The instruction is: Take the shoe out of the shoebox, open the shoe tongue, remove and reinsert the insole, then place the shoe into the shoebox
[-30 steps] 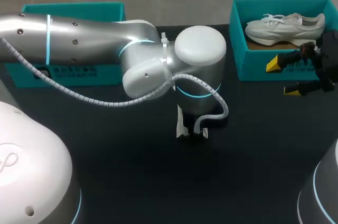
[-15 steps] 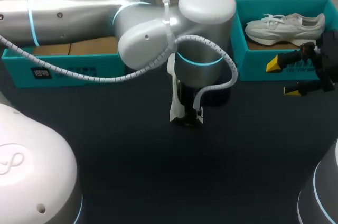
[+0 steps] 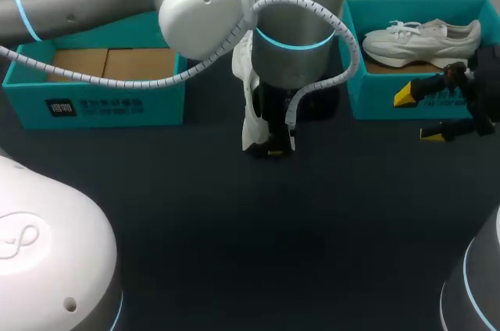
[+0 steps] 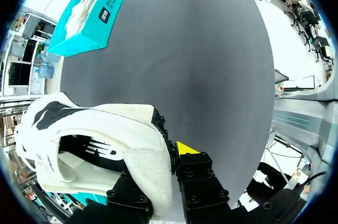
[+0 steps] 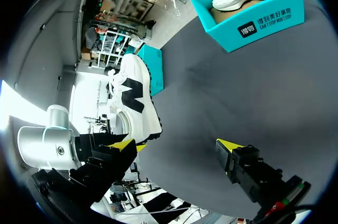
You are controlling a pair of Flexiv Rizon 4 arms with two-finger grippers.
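Note:
A white shoe with black markings (image 3: pixel 255 112) hangs sole-down above the middle of the table, with my left gripper (image 3: pixel 269 142) shut on it. The left wrist view shows the heel collar of that shoe (image 4: pixel 105 145) pinched between the fingers of the left gripper (image 4: pixel 166 156). The left shoebox (image 3: pixel 94 101), teal, holds only cardboard. A second white shoe (image 3: pixel 422 38) lies in the right shoebox (image 3: pixel 375 101). My right gripper (image 3: pixel 420 115) stands open just in front of that box. In the right wrist view the held shoe (image 5: pixel 136 101) is well ahead of the open right gripper (image 5: pixel 177 147).
The dark table top (image 3: pixel 234 253) stretches bare in front of both boxes. My left arm's big elbow and cable (image 3: pixel 234 11) hang over the gap between the boxes. The right shoebox with its shoe (image 5: pixel 248 2) lies just ahead of the right gripper.
My left arm has risen and drawn toward the far side with the shoe, uncovering the left shoebox. The right arm has kept still.

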